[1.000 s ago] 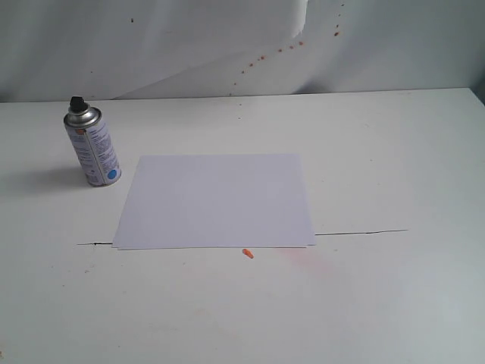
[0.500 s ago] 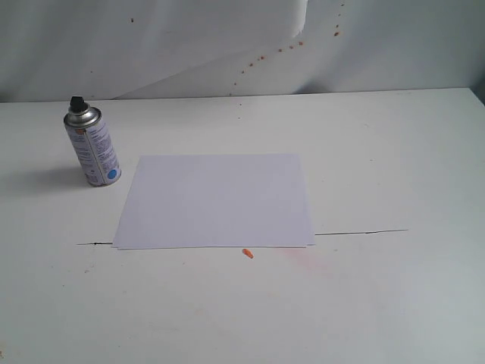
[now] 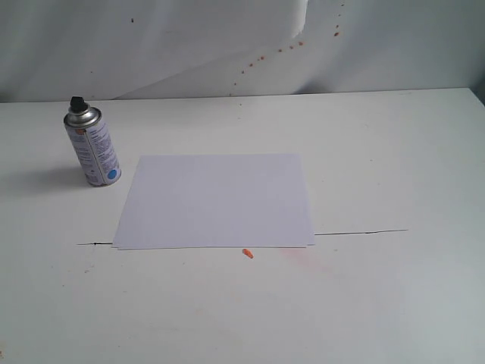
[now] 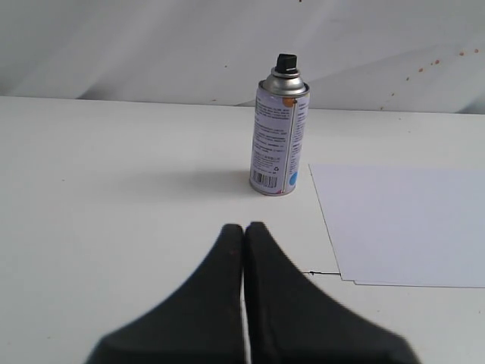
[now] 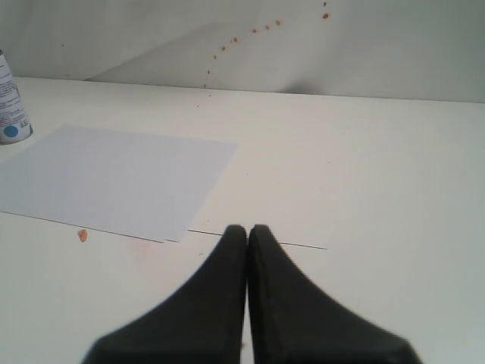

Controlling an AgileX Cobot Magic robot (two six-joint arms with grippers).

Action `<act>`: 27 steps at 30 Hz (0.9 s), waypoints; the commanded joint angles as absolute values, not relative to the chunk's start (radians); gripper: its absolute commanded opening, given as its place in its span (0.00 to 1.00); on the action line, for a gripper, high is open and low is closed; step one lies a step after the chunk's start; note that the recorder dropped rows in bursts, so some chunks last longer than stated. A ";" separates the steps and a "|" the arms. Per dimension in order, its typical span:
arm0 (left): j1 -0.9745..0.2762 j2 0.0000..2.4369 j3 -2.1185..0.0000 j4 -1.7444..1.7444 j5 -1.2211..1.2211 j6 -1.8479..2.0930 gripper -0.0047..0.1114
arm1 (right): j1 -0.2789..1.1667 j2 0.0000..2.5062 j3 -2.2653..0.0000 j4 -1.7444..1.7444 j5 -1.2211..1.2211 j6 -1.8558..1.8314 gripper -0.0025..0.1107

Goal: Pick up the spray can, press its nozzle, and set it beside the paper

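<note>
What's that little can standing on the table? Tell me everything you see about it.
The small silver metal spray can stands upright on the white table, beside the white sheet of paper, close but not touching it. It has a black plastic nozzle, a shiny domed shoulder, a white-and-blue printed label with a barcode, and a blue dot near its base. Nothing grips it.

Left end effector (image 4: 243, 228) closed tight, right end effector (image 5: 248, 229) closed tight

White table (image 3: 394, 152), thin dark seam (image 3: 360, 232), pale wall (image 3: 151, 45), orange-red specks (image 3: 261, 58)
</note>
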State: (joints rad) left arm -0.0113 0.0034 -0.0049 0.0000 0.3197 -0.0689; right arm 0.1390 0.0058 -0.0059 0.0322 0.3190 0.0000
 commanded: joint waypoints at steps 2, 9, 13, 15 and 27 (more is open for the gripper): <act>-0.016 0.000 0.000 0.000 0.312 -0.073 0.04 | 0.145 0.000 0.000 0.035 0.341 0.000 0.02; -0.016 0.000 0.000 0.000 0.312 -0.073 0.04 | 0.145 0.000 0.000 0.035 0.348 -0.046 0.02; -0.016 0.000 0.000 0.000 0.312 -0.073 0.04 | 0.145 0.000 0.000 0.037 0.348 -0.048 0.02; -0.016 0.000 0.000 0.000 0.312 -0.073 0.04 | 0.145 0.000 0.000 0.037 0.348 -0.048 0.02; -0.016 0.000 0.000 0.000 0.312 -0.073 0.04 | 0.145 0.000 0.000 0.037 0.342 -0.048 0.02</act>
State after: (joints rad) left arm -0.0113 0.0034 -0.0049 0.0000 0.3197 -0.0689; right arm 0.1390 0.0058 -0.0038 0.0322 0.3461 -0.0414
